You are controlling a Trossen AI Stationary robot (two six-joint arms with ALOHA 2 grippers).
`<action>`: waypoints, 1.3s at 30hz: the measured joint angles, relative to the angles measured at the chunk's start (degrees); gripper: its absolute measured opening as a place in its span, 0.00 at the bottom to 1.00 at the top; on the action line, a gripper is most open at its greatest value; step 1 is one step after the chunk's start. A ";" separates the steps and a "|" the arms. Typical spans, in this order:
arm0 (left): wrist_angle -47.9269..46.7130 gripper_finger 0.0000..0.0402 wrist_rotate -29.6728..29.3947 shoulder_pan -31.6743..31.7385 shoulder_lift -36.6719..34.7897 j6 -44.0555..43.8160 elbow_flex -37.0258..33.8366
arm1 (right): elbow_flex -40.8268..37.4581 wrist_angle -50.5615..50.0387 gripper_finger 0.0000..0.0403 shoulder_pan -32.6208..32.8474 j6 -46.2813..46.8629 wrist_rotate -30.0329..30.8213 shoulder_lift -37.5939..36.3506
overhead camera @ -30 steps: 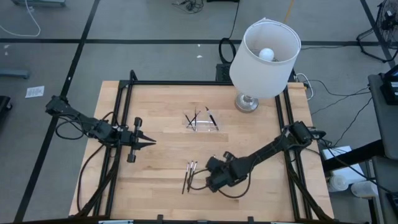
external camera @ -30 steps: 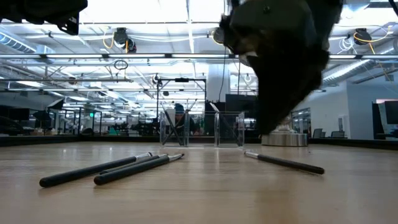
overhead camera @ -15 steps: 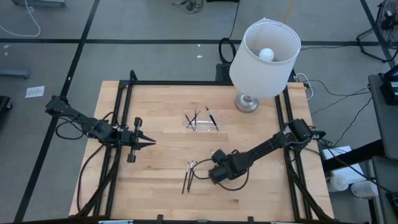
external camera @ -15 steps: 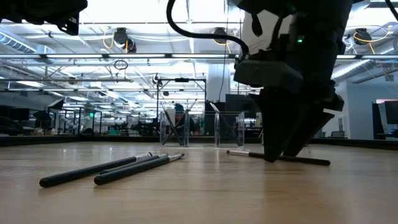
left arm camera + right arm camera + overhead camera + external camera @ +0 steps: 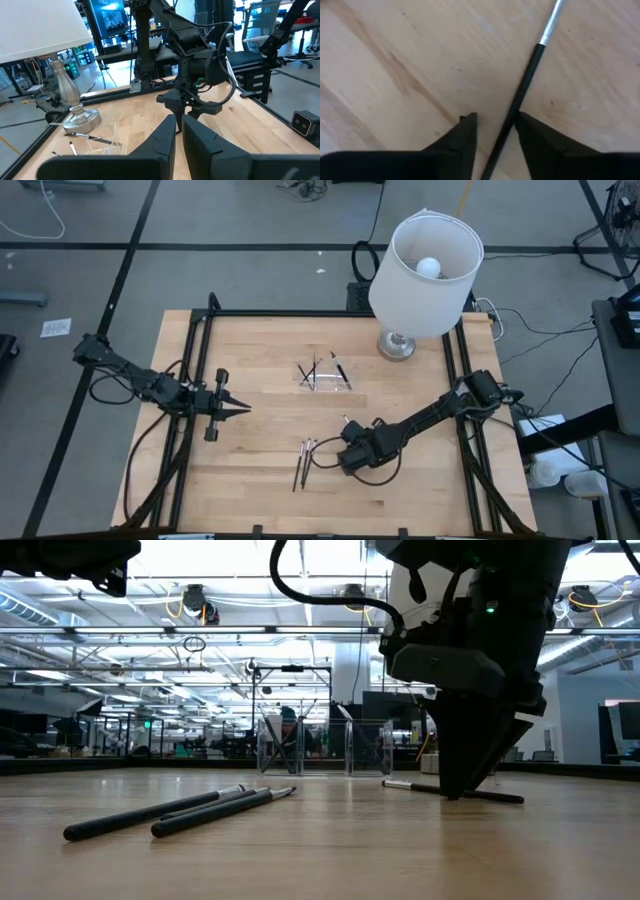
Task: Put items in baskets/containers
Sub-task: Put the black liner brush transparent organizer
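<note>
High view: your right gripper (image 5: pixel 345 452) is low over one stick (image 5: pixel 347 423) near the counter (image 5: pixel 260 370) front; three more sticks (image 5: pixel 303 460) lie just beside it. Clear tray (image 5: pixel 325 375) mid-counter already holds a few. Left gripper (image 5: pixel 240 409) waits at the left, jaws closed on nothing

Low view: stick (image 5: pixel 455 792) flat, not lifted

Right wrist view: jaws apart, straddling the stick (image 5: pixel 520 100), no grip yet. You're roughly half done

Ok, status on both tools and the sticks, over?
Right tool down on table, fingers astride one stick, not clamped. Left tool shut, parked left. Four sticks loose; tray path clear.
</note>
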 joint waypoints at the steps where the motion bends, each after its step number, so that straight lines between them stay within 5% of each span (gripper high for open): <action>1: 0.00 0.10 0.00 -0.02 0.02 0.00 0.00 | -0.40 0.14 0.26 -0.20 0.08 -0.03 0.00; 7: 0.00 0.10 0.00 0.00 0.01 -0.05 0.00 | -3.44 0.05 0.03 -0.66 0.22 0.16 -0.02; 14: 0.00 0.10 0.00 0.00 0.01 0.06 0.00 | -3.86 1.45 0.01 -0.34 -1.43 5.73 0.05; 28: -0.01 0.10 0.02 0.00 0.02 -1.83 0.00 | -4.09 20.67 0.00 3.42 -23.06 32.97 -10.13; 32: 0.05 0.10 0.02 0.00 0.62 -4.76 0.00 | -4.47 34.06 0.00 4.39 -38.58 42.59 -13.02; 39: 2.58 0.10 -0.33 0.76 4.73 -1.75 0.00 | -17.01 65.92 0.00 -0.43 -58.76 38.93 -17.60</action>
